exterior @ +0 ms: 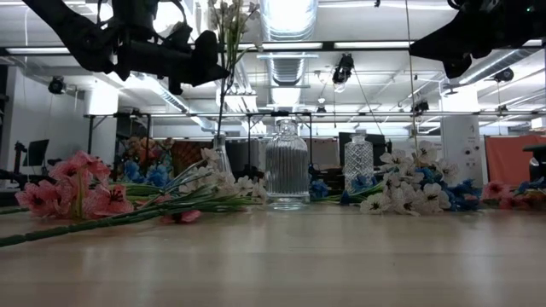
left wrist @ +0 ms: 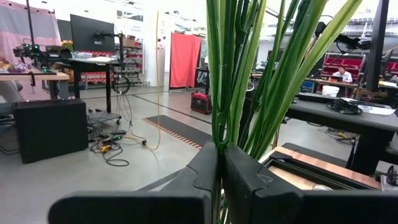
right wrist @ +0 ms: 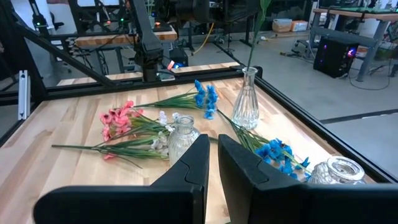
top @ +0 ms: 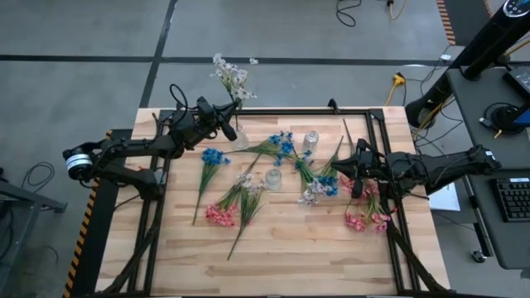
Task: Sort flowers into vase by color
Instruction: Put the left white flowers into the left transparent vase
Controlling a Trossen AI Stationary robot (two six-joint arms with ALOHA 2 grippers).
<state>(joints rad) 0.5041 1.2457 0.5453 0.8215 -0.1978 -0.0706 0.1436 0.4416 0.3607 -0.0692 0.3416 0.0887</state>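
1. You had the white flower spray [top: 233,77] pinched in the left gripper [top: 229,126], whose fingers [left wrist: 205,171] were shut tight on the green stems [left wrist: 231,81], at the far-left part of the table. The blossoms stood above it, and the stem foot ran down into the slim flared glass vase [top: 240,142].
2. To finish this step well, I judge you needed to keep the stems upright and let go only once the foot sat deep in the narrow neck; a tilted release could tip that light vase.
3. The stems looked thin, smooth and springy, likely plastic, with long blade leaves; expect them to bend and flick.
4. Your right gripper [top: 358,184] hovered over the right side of the table with its fingers [right wrist: 200,163] nearly together and nothing between them.
5. The other vases were clear ribbed glass: a round bottle [top: 272,179] mid-table and a cut-pattern one [top: 311,138] farther back.
6. Loose sprays lay flat on the pale wooden table [top: 298,257]: blue [top: 214,156] left of centre, more blue [top: 281,146] between the far vases, pink [top: 219,215] nearer, and pink [top: 367,218] at the right.
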